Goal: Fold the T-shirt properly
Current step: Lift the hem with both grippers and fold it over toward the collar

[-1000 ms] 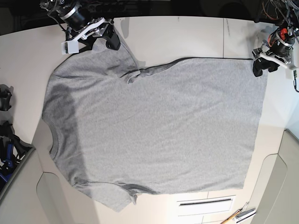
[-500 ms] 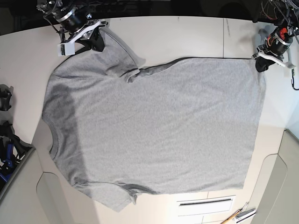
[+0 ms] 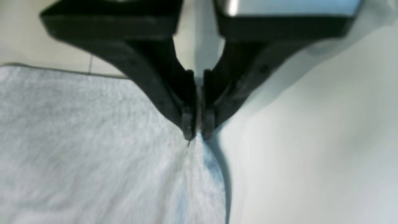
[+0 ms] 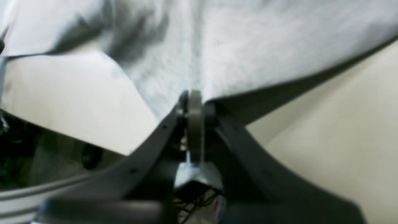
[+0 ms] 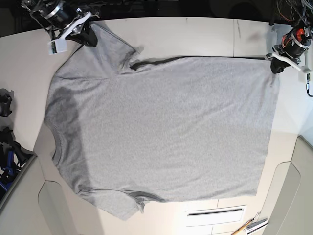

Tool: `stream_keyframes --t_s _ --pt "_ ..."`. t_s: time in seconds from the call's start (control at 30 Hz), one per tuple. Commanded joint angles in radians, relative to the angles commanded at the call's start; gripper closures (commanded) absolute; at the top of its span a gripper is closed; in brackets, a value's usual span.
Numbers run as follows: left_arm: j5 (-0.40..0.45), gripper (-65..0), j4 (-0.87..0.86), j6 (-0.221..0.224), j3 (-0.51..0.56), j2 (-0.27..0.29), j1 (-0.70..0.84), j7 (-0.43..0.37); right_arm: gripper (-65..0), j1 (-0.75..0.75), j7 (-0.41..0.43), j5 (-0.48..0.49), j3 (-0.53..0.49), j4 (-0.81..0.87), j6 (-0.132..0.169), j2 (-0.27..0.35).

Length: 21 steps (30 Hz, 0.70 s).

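Fingers (image 3: 186,124) of the left gripper (image 3: 196,130) pinched together on grey cloth — the hem corner of the T-shirt (image 5: 161,127), at its far edge on the right of the base view. Fingers (image 4: 194,109) of the right gripper (image 4: 194,104) likewise clamped on cloth, at the sleeve tip on the shirt's far-left corner; fabric bunched and lifted off the table (image 5: 195,36) there, casting a dark shadow beneath.

Shirt spread flat, plain side up, collar toward the left, hem toward the right, nearer sleeve still slightly crumpled at the bottom edge.

Compared with a second ago: right gripper (image 5: 85,36) drawn outward and away from the shirt's middle, sleeve still lying outward, only shifted a little with it. Crease beside the armpit still there — far edge a taut, almost straight line only from the left grip to the armpit, then dipping into a notch. Left gripper (image 5: 276,66) shifted only slightly, same corner held.

Likely meaning: far side being stretched and smoothed for a first fold toward the near edge. No fold made yet.
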Motion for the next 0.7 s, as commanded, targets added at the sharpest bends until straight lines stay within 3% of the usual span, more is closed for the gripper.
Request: stream_keyframes --t_s 0.17,0.27,0.5,0.7 --pt "0.0 0.0 0.051 0.0 -0.003 -0.003 -0.003 -0.035 0.0 0.018 0.0 0.053 0.102 0.048 0.002 0.021" --pt "0.013 0.0 0.053 0.001 -0.003 -0.003 -0.034 -0.053 0.0 0.08 -0.02 0.062 0.15 0.048 0.027 0.025" --pt "0.063 0.0 0.034 0.012 0.0 -0.002 -0.158 -0.057 0.0 0.254 -0.062 0.061 0.15 0.024 0.037 0.029" --pt "0.109 0.0 -0.119 0.012 0.0 -0.003 -0.326 -0.091 0.0 0.48 -0.068 0.023 0.15 -0.108 0.054 0.029"
